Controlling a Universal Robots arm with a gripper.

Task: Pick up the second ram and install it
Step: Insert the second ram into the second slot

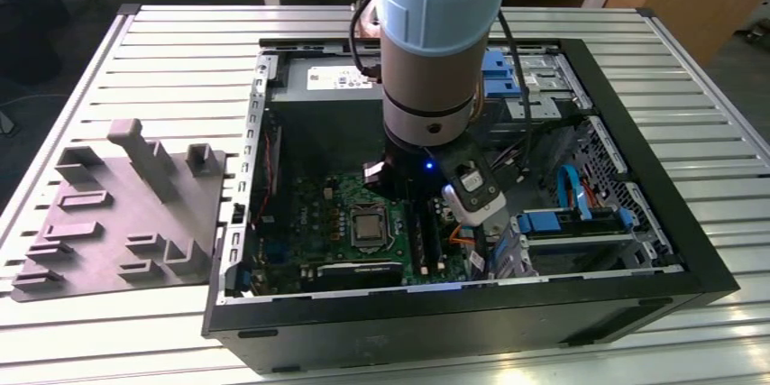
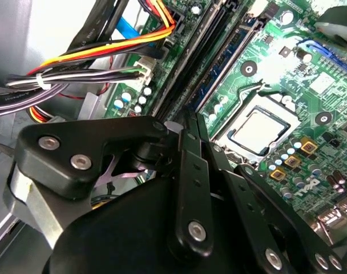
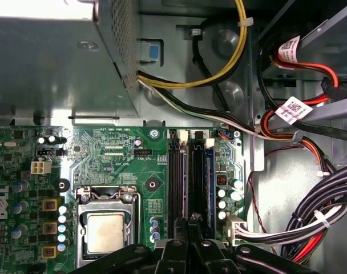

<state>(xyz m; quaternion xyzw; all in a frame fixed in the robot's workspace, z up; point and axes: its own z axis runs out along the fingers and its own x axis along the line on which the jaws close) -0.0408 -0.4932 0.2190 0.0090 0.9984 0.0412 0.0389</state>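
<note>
Fingers [image 2: 190, 171], drawn narrow, sit over the near end of the ram [image 3: 209, 182], whose long axis runs away from them toward the power supply [image 3: 48, 63]; grip unclear.

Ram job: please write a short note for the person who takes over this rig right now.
Gripper: shut, down inside the case, at the slots beside the socket. I cannot tell whether it clamps a stick.
Ram: one dark-blue stick stands in the slot farthest from the socket. I cannot tell whether it is the second one.
Tray: on the table, at the exterior view's left of the case.
Done: the arm has reached the slots.
Left: full seating is not confirmed by these pictures.
</note>
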